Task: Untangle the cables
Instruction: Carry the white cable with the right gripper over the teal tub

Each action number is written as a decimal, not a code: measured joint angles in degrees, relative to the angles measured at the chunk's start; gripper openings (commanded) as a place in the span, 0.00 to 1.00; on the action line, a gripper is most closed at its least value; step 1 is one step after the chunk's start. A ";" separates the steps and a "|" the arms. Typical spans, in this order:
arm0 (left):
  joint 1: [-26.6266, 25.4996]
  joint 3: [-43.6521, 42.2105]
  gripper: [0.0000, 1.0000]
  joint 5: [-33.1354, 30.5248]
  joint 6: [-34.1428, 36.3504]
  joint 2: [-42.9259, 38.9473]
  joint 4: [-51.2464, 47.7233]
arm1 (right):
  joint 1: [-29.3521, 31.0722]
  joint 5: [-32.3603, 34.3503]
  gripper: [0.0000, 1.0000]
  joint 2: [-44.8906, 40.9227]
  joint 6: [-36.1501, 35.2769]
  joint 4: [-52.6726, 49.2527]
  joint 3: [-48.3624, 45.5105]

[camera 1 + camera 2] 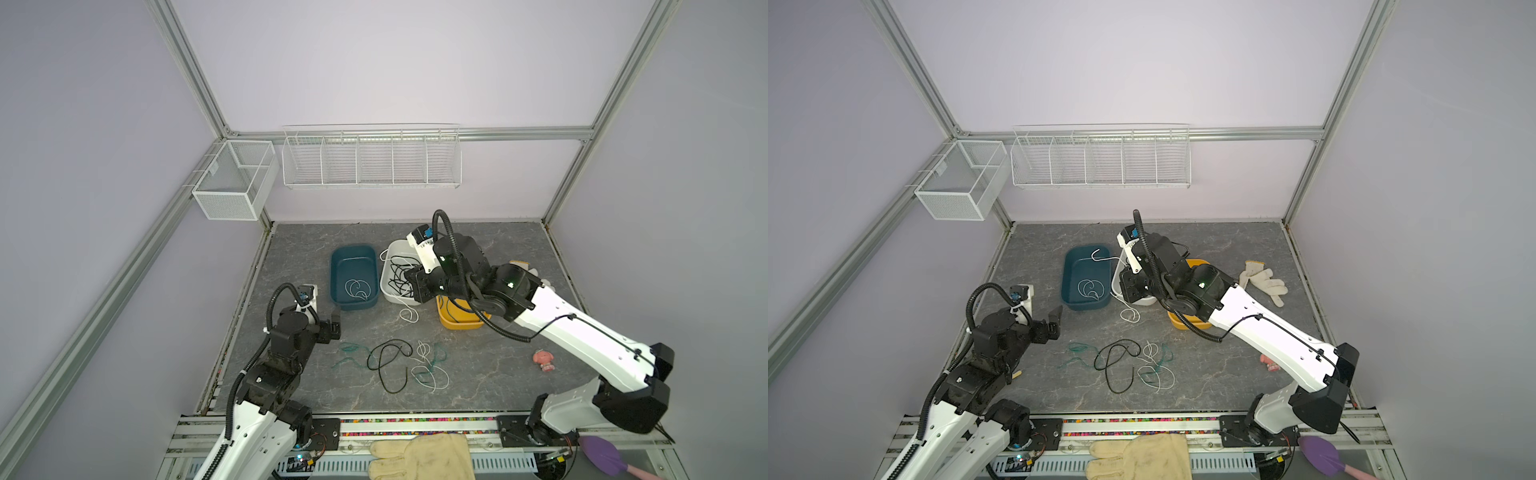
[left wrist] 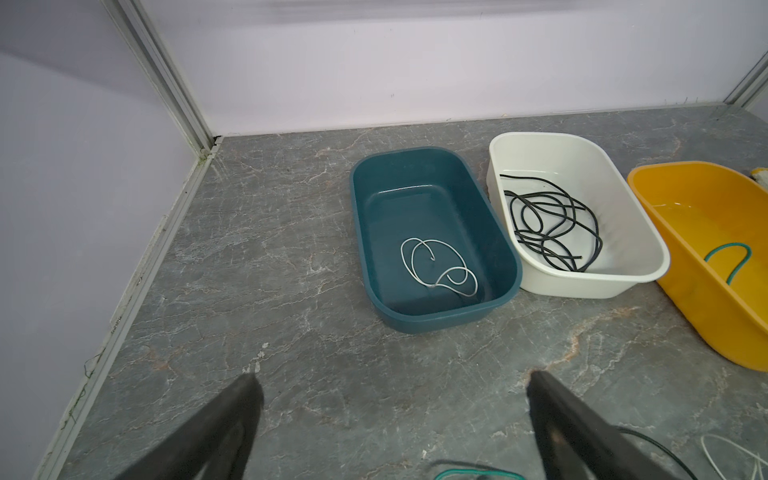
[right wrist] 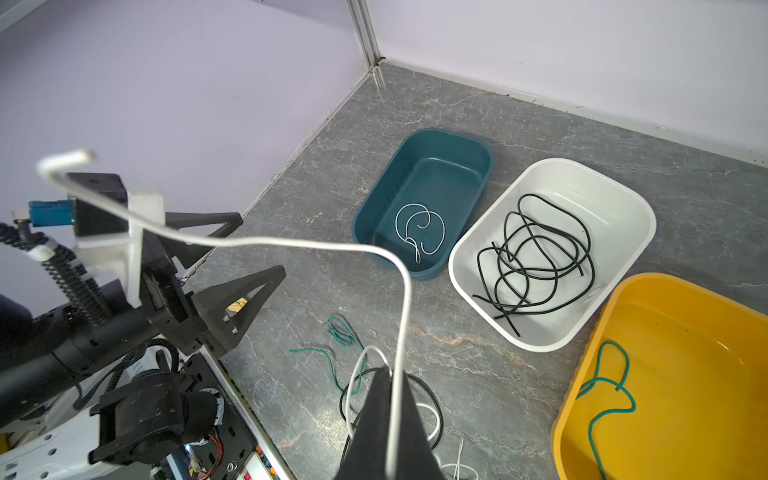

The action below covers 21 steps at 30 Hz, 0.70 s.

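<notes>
White cord [image 3: 291, 242], thin and looping, pinched in the right end effector [image 3: 384, 374] — left end effector [image 2: 392, 378] wide apart.

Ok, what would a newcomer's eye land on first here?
The right gripper, shut on a white cable that arcs up through the air. Then the teal bin, white bin and yellow bin in a row at the back, and the tangle of cables loose on the table in front.

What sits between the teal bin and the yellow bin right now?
The white bin, holding coiled black cables, stands between them, clearest in the left wrist view.
</notes>
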 measured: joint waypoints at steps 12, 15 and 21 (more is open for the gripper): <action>-0.11 -1.07 0.99 -1.01 1.44 -1.03 0.61 | -4.39 -3.89 0.06 10.19 -1.05 -1.64 8.11; -0.11 -1.07 0.99 -1.18 1.66 -1.01 0.92 | -5.66 -4.55 0.06 12.83 -1.09 -1.97 10.56; -0.11 -1.07 0.99 -1.20 1.95 -1.01 0.92 | -6.88 -5.79 0.06 17.51 -1.22 -2.10 14.34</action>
